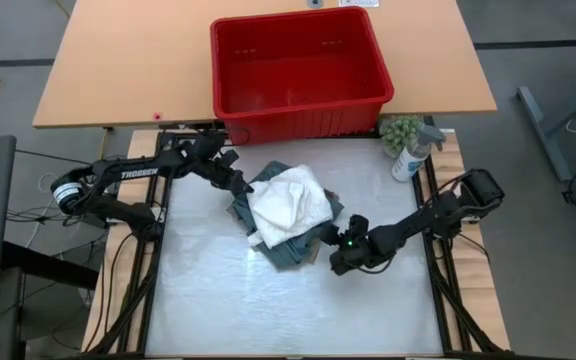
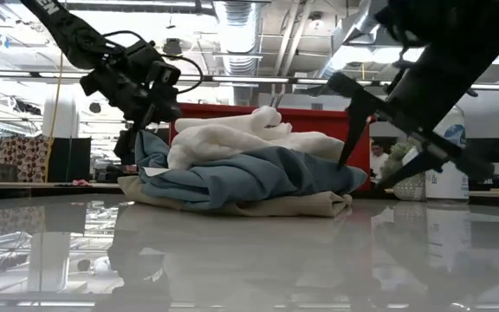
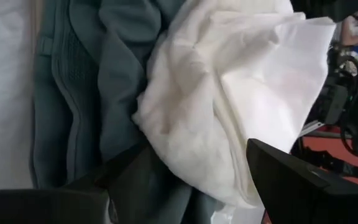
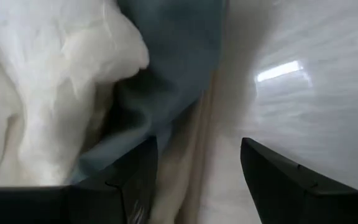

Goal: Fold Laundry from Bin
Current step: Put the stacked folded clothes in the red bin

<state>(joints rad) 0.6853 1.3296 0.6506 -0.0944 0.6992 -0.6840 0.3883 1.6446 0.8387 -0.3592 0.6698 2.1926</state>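
White-topped laundry [image 1: 286, 212] heaped between left tool [image 1: 236, 183], right tool [image 1: 336, 262]

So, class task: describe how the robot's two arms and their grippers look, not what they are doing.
Both arms are dark, jointed, with black cables alongside. The left arm carries white lettering on one link. The right gripper has a small green light beside it. The left gripper and the right each have two flat dark fingers.

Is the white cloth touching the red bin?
Apart. In the high view the white cloth lies on the pile on the shiny table, and bare table shows between it and the red bin.
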